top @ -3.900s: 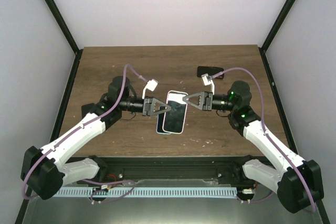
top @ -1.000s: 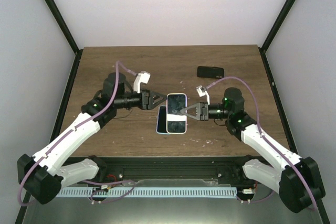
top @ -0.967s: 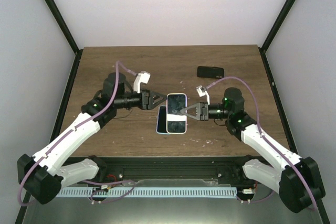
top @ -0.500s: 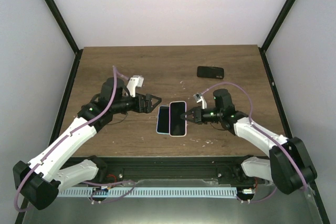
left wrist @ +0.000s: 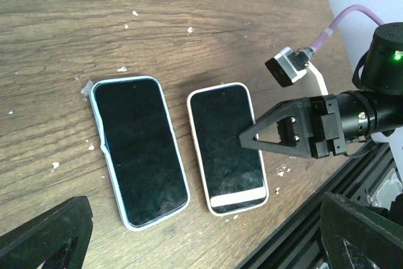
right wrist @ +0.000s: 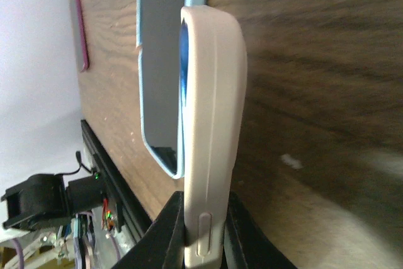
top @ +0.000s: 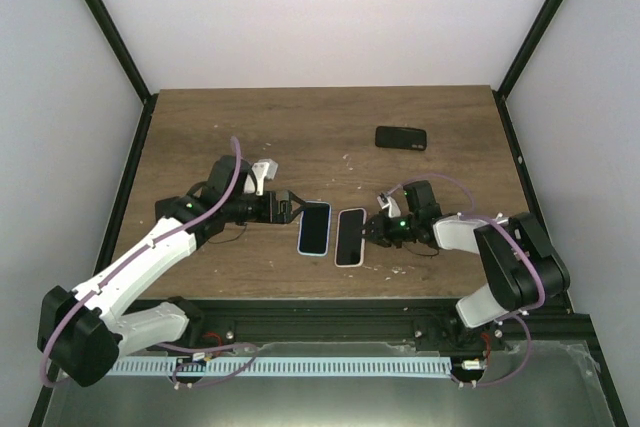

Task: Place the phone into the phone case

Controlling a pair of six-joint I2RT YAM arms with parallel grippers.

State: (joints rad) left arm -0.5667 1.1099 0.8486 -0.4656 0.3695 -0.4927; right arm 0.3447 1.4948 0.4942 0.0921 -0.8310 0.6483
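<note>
The wooden table [top: 300, 127] had broad bare boards behind and to the left of the work, with less room toward its near edge, where the black rail ran close below; the blue phone case [top: 314, 228] lay flat near the middle, open side up, and the white-edged phone [top: 349, 236] lay just to its right, parallel, with a thin strip of wood between them in the left wrist view; the phone's lower end sat nearer the table's front edge than the case's did. The right gripper [top: 372, 230] reached in low from the right and pinched the phone's right long edge, a finger on each face of it; the left gripper [top: 292, 207] hung just beside the case's upper left corner, fingers spread wide and holding nothing; a small dark device [top: 401, 137] lay well apart at the far right.
</note>
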